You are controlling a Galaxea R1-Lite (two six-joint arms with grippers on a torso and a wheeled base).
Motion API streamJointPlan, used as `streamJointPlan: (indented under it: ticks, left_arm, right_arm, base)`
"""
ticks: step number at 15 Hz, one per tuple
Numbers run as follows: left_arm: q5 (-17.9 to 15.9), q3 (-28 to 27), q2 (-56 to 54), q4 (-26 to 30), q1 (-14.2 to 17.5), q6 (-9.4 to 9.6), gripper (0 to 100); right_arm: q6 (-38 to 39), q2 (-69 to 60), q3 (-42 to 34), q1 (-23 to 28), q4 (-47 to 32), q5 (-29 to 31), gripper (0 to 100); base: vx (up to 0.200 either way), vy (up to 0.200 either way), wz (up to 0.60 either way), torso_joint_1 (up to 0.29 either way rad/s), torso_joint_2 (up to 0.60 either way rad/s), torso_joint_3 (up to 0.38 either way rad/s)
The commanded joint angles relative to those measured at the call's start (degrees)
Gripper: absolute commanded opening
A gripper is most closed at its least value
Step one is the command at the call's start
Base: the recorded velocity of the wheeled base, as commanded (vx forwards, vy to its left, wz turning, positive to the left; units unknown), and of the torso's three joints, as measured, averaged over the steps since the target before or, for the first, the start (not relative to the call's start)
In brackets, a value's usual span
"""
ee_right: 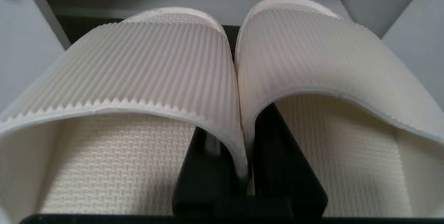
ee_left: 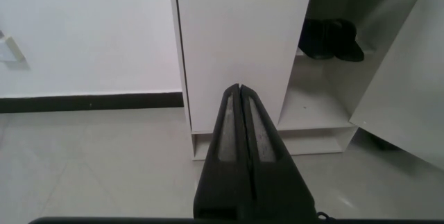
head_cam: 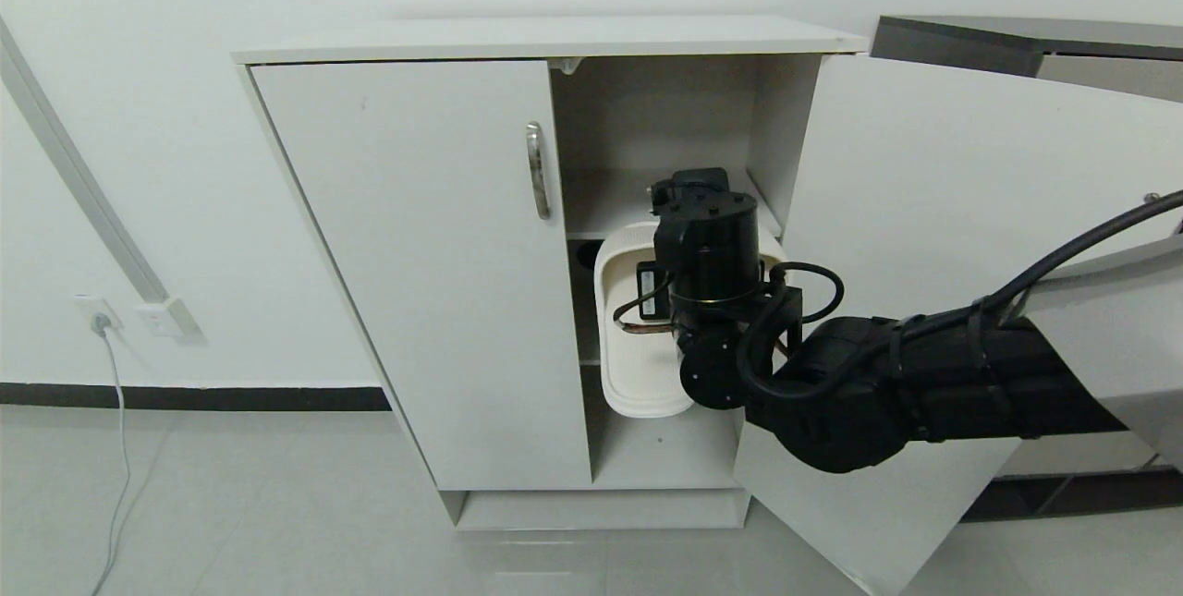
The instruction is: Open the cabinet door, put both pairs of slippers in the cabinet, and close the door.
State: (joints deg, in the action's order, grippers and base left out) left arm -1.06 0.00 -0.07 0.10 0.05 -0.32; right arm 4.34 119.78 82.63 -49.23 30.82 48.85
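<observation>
Head view: looking at a white cabinet (head_cam: 554, 37) with the left door (head_cam: 425, 273) shut, metal handle (head_cam: 536, 171) on its inner edge, and the right door (head_cam: 924, 208) swung wide open. Right arm (head_cam: 887, 393) stretched into the open half, carrying the white slippers (head_cam: 638, 365) right at the opening, about level with the middle shelf (head_cam: 610, 208), toes pointed inward. Can't really make out the fingers from here, hidden behind the wrist and the slippers.

Left wrist view: left gripper (ee_left: 240, 92) pressed fully together, pads touching, nothing in it. Hanging over the pale tiled floor (ee_left: 104, 161), out in front of the shut door and well apart from it. Also spotted the black slippers (ee_left: 333, 40) already sitting side by side on a shelf inside the open half.

Right wrist view: right gripper (ee_right: 244, 158) clamped down on the white slippers, pinching the two ribbed straps together where the inner edges meet. Both slippers side by side and touching, cabinet interior just ahead of the toes.
</observation>
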Motion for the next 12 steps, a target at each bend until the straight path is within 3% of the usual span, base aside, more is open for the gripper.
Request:
streamJointPlan:
  ticks: [1, 4, 12]
  left_arm:
    - [0.01, 0.0, 0.07, -0.01, 0.04, -0.03, 0]
    - [0.01, 0.0, 0.07, -0.01, 0.04, -0.03, 0]
    - [0.01, 0.0, 0.07, -0.01, 0.04, -0.03, 0]
  right_arm:
    - [-0.03, -0.78, 0.08, 0.27, -0.06, -0.07, 0]
    - [-0.03, -0.87, -0.1, 0.45, -0.06, -0.24, 0]
    - [-0.03, -0.87, -0.1, 0.45, -0.06, -0.86, 0]
  base:
    - [0.0, 0.0, 0.0, 0.0, 0.0, 0.0]
    - [0.0, 0.0, 0.0, 0.0, 0.0, 0.0]
    - [0.2, 0.0, 0.0, 0.002, 0.0, 0.001]
